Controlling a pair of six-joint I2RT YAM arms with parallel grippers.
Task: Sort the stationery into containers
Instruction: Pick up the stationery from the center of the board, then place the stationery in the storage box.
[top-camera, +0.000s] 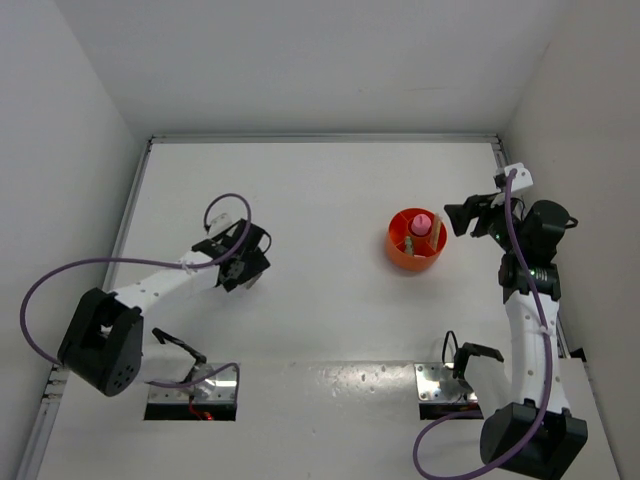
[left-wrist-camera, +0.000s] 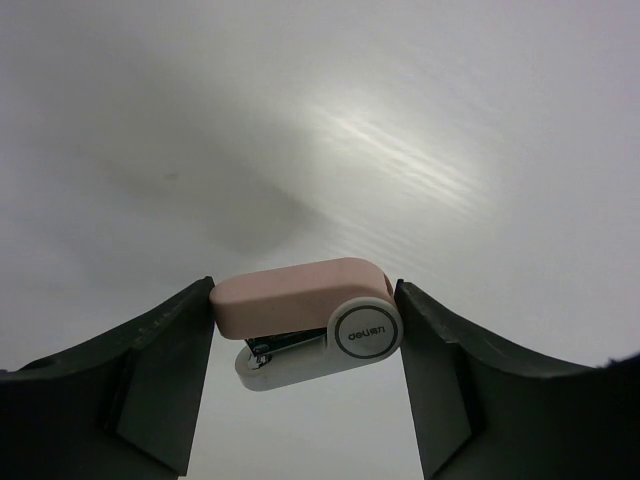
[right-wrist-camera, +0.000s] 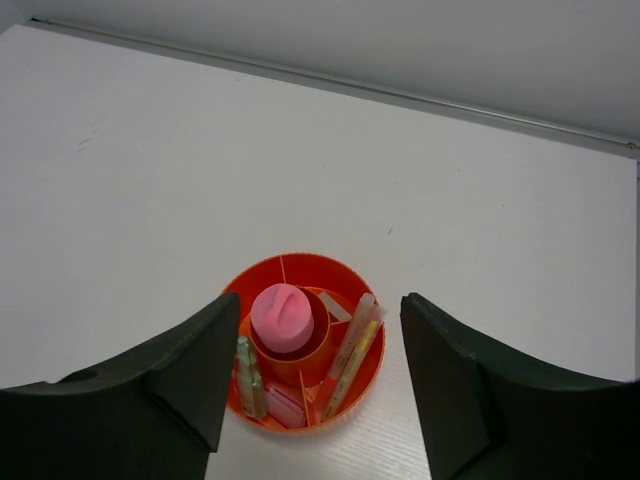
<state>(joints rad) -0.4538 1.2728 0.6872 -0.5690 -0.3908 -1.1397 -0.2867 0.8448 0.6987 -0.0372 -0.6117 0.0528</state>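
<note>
My left gripper is shut on a small stapler with a beige-pink top and a whitish base, one finger on each end. In the top view this gripper is at the left middle of the table. The orange cup stands right of centre. My right gripper is open and empty just right of it. In the right wrist view the cup lies between the open fingers. It holds a pink-capped tube in the middle, yellow sticks, a green marker, a pink piece and a whitish bit.
White walls enclose the table on three sides, with a raised rail along the far edge. Two metal base plates and purple cables lie at the near edge.
</note>
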